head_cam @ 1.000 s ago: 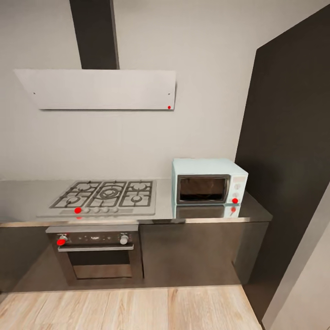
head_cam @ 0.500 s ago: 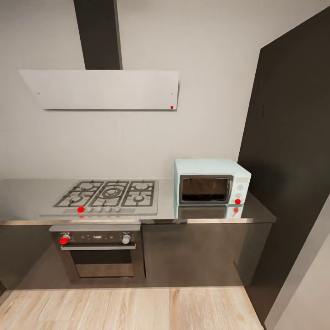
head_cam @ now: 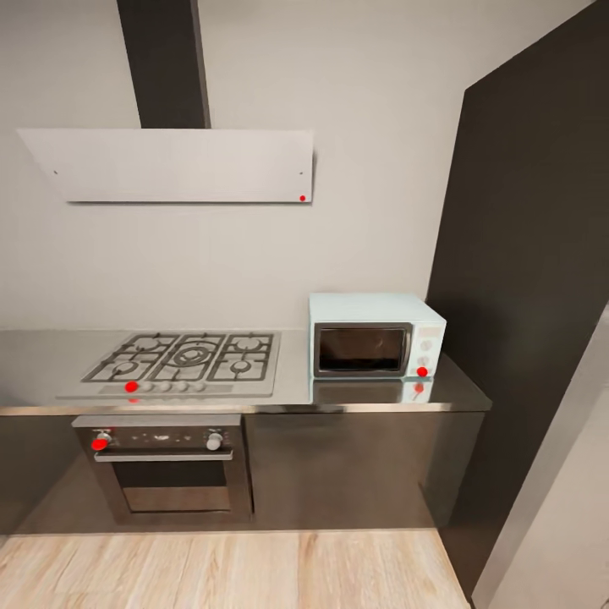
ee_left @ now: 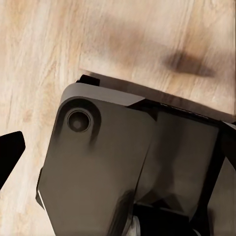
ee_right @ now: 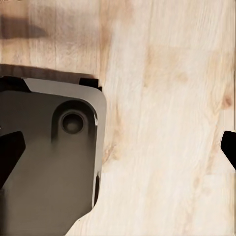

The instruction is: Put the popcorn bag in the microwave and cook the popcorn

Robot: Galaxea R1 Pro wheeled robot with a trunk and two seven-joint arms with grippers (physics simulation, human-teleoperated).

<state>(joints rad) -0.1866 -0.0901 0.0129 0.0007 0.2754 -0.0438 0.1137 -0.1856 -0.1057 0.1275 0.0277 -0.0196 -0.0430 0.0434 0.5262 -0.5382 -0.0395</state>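
**Spotter:** What do you have from the head camera?

**Operator:** I'm facing the kitchen wall. The long grey glossy steel-like countertop (head_cam: pixel 296 385) runs across, over dark cabinet fronts. The small pale mint-blue microwave with a dark-framed glass door (head_cam: pixel 375 336) stands on its right end, door closed, a red marker at the lower corner of its white knob panel. Left of it, apart from it, the steel gas hob with grey grates (head_cam: pixel 178 362) is set into the worktop, and the steel built-in oven (head_cam: pixel 165 465) sits under the hob. A flat pale grey extractor hood (head_cam: pixel 173 165) hangs above, with a dark flue going up. A tall dark panel (head_cam: pixel 529 296) closes off the right side.

**Spotter:** And the popcorn bag?

**Operator:** I can't pick it out on the stretch of countertop I see.

**Spotter:** Grippers?

**Operator:** Both wrist cameras look down at the light wooden plank floor (ee_right: pixel 167 123) and at a dark grey rounded corner of the robot's base (ee_left: pixel 113 167). On the right gripper (ee_right: pixel 118 147) I see one black fingertip at each edge of the picture, spread wide with nothing between them. On the left I see one black fingertip (ee_left: pixel 10 150), so I cannot tell how its jaws stand.
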